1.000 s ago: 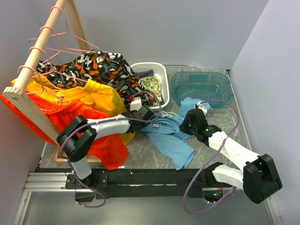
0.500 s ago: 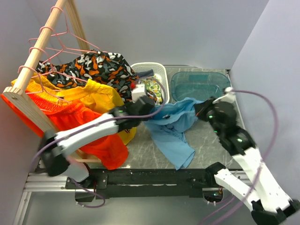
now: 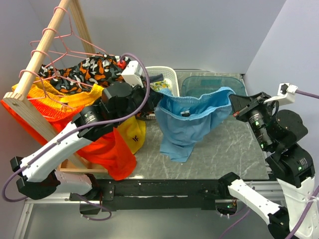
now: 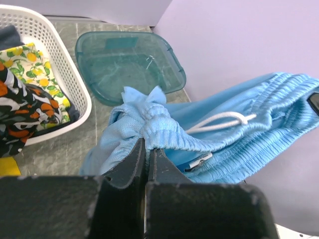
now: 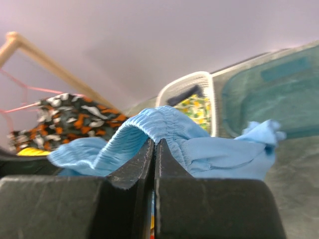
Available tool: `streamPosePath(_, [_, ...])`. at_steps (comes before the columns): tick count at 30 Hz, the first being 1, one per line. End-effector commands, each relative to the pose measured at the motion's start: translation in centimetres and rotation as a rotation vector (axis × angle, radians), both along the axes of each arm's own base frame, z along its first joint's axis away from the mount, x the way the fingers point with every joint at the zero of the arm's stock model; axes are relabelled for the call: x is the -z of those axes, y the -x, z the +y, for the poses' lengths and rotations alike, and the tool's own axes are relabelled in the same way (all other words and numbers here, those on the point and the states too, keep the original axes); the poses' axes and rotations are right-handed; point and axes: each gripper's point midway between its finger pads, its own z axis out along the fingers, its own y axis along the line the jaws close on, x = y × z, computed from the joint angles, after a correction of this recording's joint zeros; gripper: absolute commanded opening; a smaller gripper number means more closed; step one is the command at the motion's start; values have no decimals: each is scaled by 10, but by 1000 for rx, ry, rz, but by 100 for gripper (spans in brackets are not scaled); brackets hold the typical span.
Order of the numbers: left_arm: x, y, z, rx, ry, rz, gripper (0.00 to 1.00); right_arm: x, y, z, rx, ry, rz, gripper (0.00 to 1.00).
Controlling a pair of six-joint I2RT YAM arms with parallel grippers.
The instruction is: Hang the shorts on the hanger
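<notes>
While each pinching a waistband end, left pincer and right pincer are stretching the shorts aloft (likely readying them for the hanger).

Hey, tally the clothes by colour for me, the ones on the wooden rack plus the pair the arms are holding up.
Sky-blue shorts: 1
Yellow garment: 1
Orange garment: 1
Black, orange and white patterned garment: 1
Total: 4
</notes>
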Motion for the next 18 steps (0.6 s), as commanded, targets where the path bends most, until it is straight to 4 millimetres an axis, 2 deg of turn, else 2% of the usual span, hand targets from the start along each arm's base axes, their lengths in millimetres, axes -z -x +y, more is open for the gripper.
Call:
streamPosePath(1, [-6,-1,-12,50,-13,-31,1,-3,-9,-20,121,69,22,0])
streamPosePath(2, [-2,-1,-14,52,-17,-27,1,-3,-9,-21,124,77,39,0])
streamPosePath(3, [-1,-3,-15,51,-20,-28,1,-18,-8,-19,111,65,17,0])
streamPosePath(6, [-7,-4,-18,54,-2,-44,1,-41,-9,-14,85,64,-10,0])
streamPosePath(8, [-13,-5,-17,49,13,-58,1,-46,-10,-16,94,77,-7,0])
streamPosePath(10, [-11,-7,-19,45,8,-56,1,-38,-17,-16,111,97,5,0])
streamPosePath(13, [5,-12,-24,40,-22,-38,1,-4,-35,-21,186,144,97,0])
streamPosePath(14, [15,-13,-27,39,-38,-28,1,20,-42,-21,204,174,157,0])
streamPosePath(16, [26,-16,-30,31,-35,-8,1,43,-45,-32,272,184,176,0])
streamPosePath(17, [44,-16,-33,36,-53,13,1,74,-55,-32,290,204,216,0])
streamPosePath(18, [54,-18,-41,46,-49,25,1,87,-57,-47,339,195,235,1])
